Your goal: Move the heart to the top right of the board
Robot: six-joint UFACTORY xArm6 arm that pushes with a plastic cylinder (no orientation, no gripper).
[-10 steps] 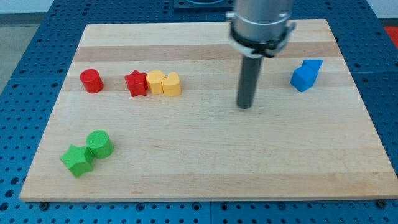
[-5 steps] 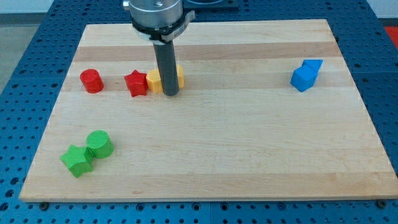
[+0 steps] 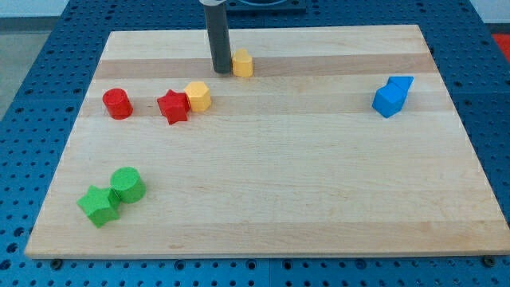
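Near the counter's [image 3: 263,199] far edge, left of centre, my tip [image 3: 219,70] (a bare rod, no tool to spread) touches the yellow heart's [image 3: 242,63] left side, a light, rigid, easily-sliding block best pushed squarely rightward.

This looks like a robotics lab bench. A pale wooden board [image 3: 271,191] lies on a blue perforated table [image 3: 32,72] with a regular grid of mounting holes, the kind of fixture plate used for test rigs and experiments
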